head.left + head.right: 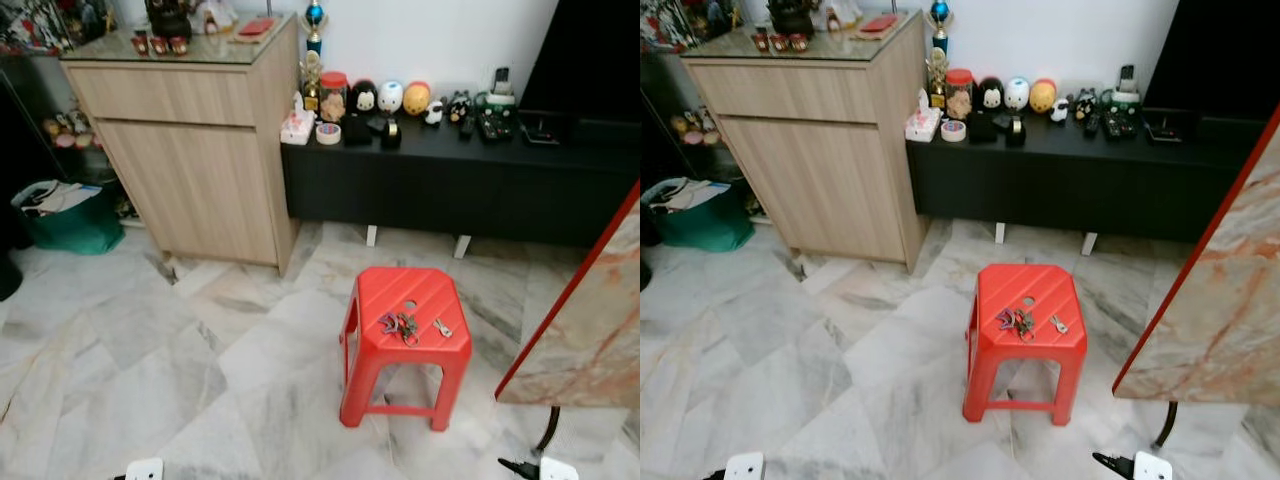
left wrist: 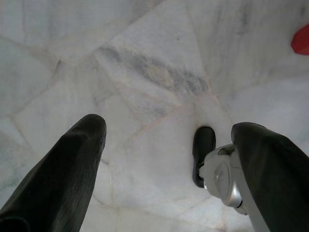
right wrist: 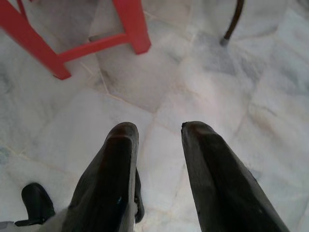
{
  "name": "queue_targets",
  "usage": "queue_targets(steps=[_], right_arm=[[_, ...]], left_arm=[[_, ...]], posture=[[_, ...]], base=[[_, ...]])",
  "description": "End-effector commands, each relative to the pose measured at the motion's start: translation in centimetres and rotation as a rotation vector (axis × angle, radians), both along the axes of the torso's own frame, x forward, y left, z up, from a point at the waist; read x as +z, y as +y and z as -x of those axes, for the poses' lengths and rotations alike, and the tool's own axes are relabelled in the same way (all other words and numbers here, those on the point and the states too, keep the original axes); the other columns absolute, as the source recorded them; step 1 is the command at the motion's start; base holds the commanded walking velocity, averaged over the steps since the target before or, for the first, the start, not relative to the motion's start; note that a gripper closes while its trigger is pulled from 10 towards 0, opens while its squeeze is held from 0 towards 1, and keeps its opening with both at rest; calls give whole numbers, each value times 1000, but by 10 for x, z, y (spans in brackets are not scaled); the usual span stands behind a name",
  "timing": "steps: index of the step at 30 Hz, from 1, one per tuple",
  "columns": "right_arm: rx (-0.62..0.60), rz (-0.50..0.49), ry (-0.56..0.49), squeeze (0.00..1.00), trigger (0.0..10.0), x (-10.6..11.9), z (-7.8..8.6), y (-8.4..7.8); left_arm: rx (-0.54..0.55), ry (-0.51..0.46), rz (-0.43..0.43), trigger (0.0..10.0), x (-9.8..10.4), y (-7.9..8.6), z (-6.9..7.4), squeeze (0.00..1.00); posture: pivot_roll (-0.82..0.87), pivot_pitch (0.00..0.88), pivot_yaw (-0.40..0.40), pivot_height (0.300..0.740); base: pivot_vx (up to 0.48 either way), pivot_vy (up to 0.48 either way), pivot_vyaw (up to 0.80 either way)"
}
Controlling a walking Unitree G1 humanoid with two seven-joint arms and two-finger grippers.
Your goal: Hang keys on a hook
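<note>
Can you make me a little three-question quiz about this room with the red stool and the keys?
1. True or false: the keys lie on the red stool.
2. What stands left of the black low cabinet? A) wooden cabinet B) fridge C) bed
3. Fill in: the left gripper hangs over the marble ____.

Key: 1 true; 2 A; 3 floor.

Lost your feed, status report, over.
Both grippers open, low over floor: left, right. Keys lie on red stool. Path ahead obstructed by stool.
</note>
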State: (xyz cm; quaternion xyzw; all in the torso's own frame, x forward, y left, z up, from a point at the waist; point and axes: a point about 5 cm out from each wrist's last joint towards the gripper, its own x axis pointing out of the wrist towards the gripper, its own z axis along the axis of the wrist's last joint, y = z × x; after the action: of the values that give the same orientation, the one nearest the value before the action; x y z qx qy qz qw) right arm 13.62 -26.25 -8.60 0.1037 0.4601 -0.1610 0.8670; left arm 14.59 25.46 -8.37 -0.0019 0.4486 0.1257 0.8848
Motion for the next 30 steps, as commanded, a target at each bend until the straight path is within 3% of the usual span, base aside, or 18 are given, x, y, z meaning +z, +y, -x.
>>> queue_targets(steps=[1,12,13,14,18,30], right_arm=[[28,7,-3,0,10000,1,-2,0],[-10,-11,-12,0,10000,1,-2,1],[6,-20,-34,0,10000,1,-12,14],[34,-37,-74,0,10000,2,-32,40],[48,-48,-95,0,10000,3,-41,54],[28,-44,-95,0,10000,3,-41,53]], left_arm=[[1,5,0,10000,0,2,2,0],[-7,0,2,10000,0,1,0,0],[-7,0,2,10000,0,1,0,0],[-9,1,1,10000,0,1,0,0],[-11,1,2,10000,0,1,0,0],[-16,3,6,10000,0,-2,0,0]], posture=[[33,0,1,740],[29,0,5,740],[29,0,5,740],[29,0,5,740],[25,0,6,740],[18,0,6,740]], base=[[266,0,800],[289,0,145],[292,0,0],[292,0,0],[294,0,0],[294,0,0]])
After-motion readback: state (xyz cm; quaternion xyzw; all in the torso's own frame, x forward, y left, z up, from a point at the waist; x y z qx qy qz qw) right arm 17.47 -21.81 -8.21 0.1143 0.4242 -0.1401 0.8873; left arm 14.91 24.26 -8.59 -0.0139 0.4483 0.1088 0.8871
